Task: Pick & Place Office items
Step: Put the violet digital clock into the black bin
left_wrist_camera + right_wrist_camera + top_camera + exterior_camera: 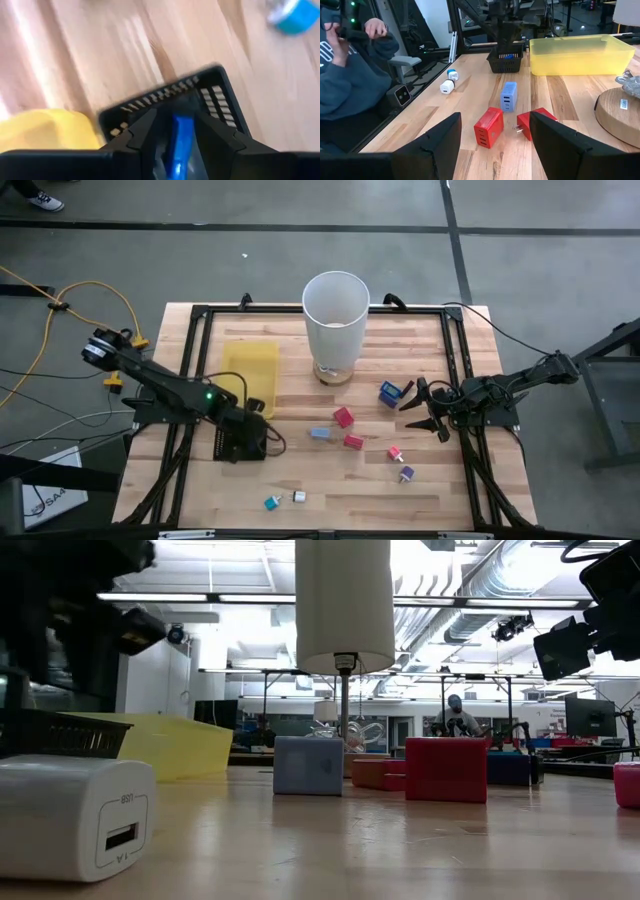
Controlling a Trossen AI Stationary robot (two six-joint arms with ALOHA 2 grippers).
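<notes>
the left hand [248, 442] is seen over the black mesh tray [238, 442], which sits on the wooden worktop [330, 480] just beside the yellow tray [250, 372]. its fingers are parted, and a blue item [180, 145] shows between them inside the tray; whether the fingers touch it cannot be told. the right hand [428, 409] is held near the worktop's right side with its fingers spread wide and nothing between them, just beside a dark blue item [390, 393]. two red charger blocks [488, 127] and a light blue one [508, 96] lie near the middle. a pink piece [396, 452] and a purple piece [406, 474] lie nearer the front, and a teal piece [271, 502] lies beside a white usb plug [298, 497] at the front edge. the tall white lamp [336, 325] stands at the back. a person in a dark hoodie [347, 75] is seen beyond the worktop.
</notes>
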